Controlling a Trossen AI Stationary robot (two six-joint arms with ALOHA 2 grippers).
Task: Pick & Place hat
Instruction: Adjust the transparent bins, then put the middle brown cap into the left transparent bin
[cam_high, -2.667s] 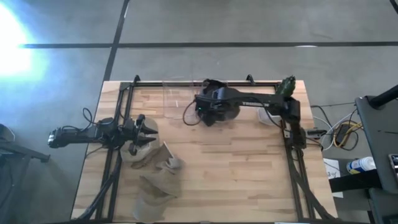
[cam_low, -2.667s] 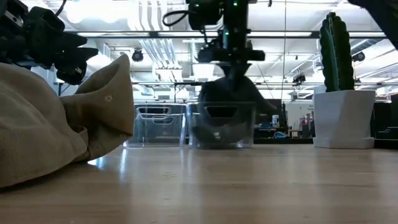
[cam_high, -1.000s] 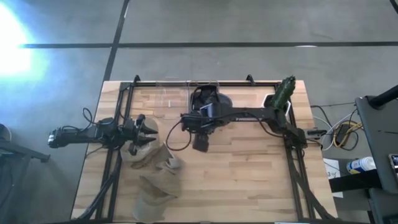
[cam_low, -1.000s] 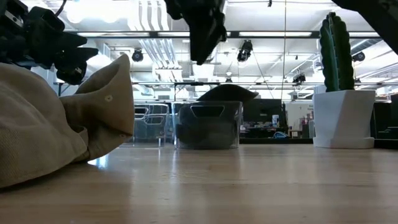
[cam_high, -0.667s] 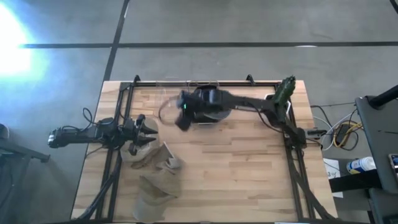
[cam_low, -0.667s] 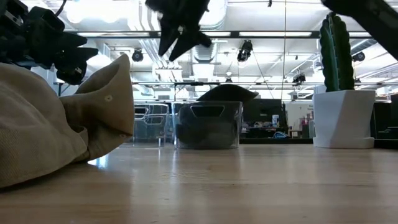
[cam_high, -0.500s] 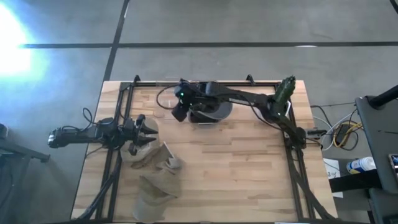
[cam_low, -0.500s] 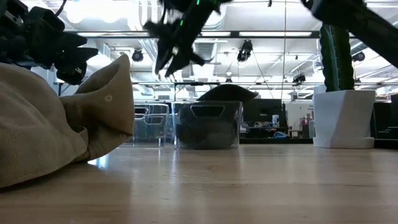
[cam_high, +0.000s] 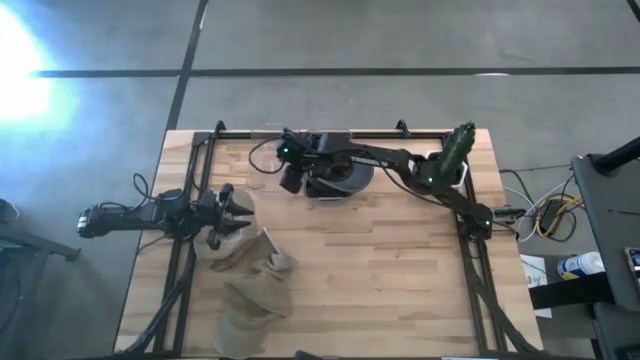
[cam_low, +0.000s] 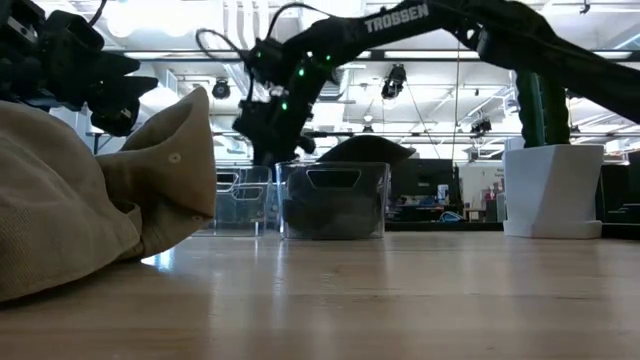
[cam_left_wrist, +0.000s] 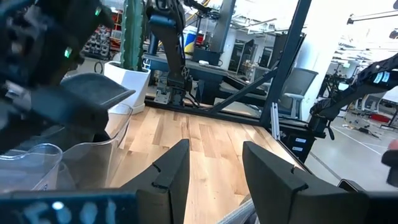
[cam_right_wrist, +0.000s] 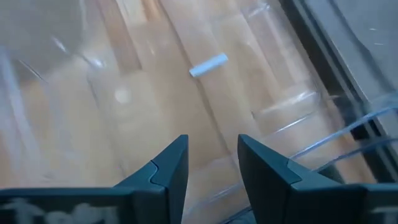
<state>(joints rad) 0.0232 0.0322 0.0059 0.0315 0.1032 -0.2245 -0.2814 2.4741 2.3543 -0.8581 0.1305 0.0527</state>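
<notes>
Two clear plastic bins stand side by side at the back of the table (cam_high: 400, 270). The right bin (cam_low: 335, 200) holds the dark hat (cam_high: 345, 177). The left bin (cam_low: 240, 203) looks empty. The right gripper (cam_high: 291, 178) hangs over it, fingers apart, holding nothing. The left gripper (cam_high: 232, 213) waits, open, over a heap of tan hats (cam_high: 255, 280).

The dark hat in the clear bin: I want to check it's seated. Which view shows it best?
The low view: the dark hat shows side-on through the clear bin, its top above the rim. The high view has the right arm partly covering it. The left wrist view shows a dark edge; the right wrist view, nothing.
</notes>
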